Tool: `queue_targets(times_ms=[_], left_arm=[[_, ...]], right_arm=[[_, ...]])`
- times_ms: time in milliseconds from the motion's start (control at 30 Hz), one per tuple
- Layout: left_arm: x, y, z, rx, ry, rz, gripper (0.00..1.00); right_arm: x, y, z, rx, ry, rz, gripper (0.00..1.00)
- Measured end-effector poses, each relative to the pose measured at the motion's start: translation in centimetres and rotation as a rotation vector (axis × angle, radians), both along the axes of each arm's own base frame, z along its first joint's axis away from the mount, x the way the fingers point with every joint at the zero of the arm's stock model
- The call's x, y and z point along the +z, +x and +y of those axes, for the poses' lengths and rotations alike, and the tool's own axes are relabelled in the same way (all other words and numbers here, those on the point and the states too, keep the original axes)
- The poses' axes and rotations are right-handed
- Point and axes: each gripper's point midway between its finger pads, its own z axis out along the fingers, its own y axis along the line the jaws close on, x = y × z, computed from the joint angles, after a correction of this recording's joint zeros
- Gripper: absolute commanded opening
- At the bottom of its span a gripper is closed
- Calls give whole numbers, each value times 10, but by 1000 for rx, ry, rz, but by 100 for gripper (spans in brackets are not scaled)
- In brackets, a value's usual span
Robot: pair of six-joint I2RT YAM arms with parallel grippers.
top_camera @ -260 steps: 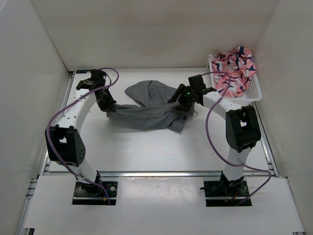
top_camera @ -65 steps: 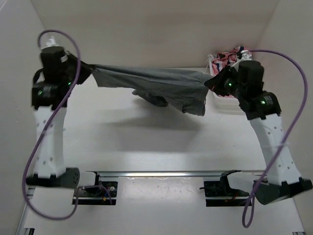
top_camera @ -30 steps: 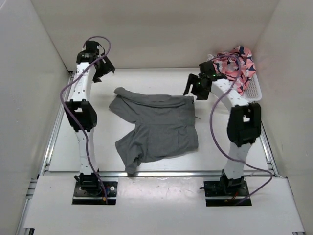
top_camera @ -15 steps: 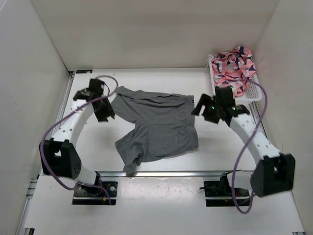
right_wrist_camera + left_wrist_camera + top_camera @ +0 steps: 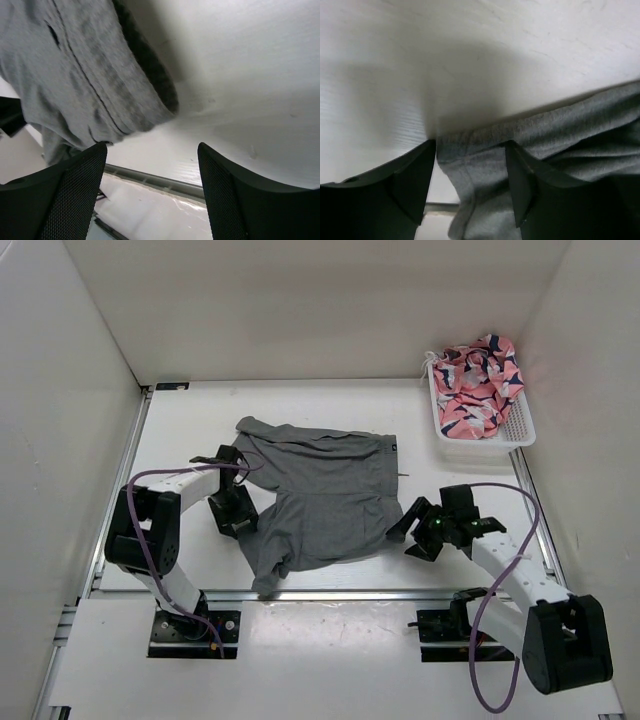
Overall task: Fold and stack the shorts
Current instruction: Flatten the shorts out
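Soft grey jersey, the shorts (image 5: 320, 490) lie spread flat mid-counter (image 5: 300, 405), gathered waistband to the right side, two short legs toward the left, the near leg rumpled. The left arm is folded low, and the left gripper (image 5: 242, 524) has its jaws apart, straddling that leg's stitched hem. The right arm reaches in low, right gripper (image 5: 405, 538) parted just beside the waistband's near end, gripping nothing. A white basket (image 5: 522, 430) of patterned cloth (image 5: 478, 375) sits at far right.

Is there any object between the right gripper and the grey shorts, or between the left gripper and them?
Nothing visible is in the way. The open fingers of the left gripper straddle a leg hem of the shorts. Only bare table lies between the open right gripper and the waistband's near end.
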Motion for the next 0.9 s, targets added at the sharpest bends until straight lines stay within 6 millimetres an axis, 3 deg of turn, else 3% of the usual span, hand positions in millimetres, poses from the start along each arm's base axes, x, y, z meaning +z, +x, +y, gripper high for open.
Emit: queue_targets(times_ms=[133, 167, 200, 267, 300, 333, 367, 567, 800, 900], left_arm=[[-1, 3, -3, 1, 5, 19, 39], [-2, 3, -3, 3, 5, 18, 23], [-2, 4, -4, 5, 3, 16, 12], [-2, 6, -6, 0, -6, 9, 10], [-2, 7, -7, -4, -7, 6, 10], [-2, 7, -7, -4, -7, 6, 10], [-1, 7, -7, -4, -7, 7, 10], [12, 14, 5, 23, 18, -4, 10], [70, 77, 40, 114, 66, -173, 10], [74, 103, 47, 121, 88, -184, 10]], right_arm=[[-5, 13, 7, -27, 36, 0, 72], [-7, 15, 8, -36, 44, 0, 70], [-9, 16, 8, -43, 47, 3, 62], [-13, 19, 9, -56, 50, 11, 43], [-14, 21, 9, -65, 50, 13, 30], [-15, 22, 8, -65, 44, 10, 8], [-17, 23, 6, -76, 33, 13, 0], [-6, 39, -3, -112, -35, -25, 0], [-7, 40, -13, -127, -91, -30, 0], [-10, 39, -14, -125, -100, -23, 0]])
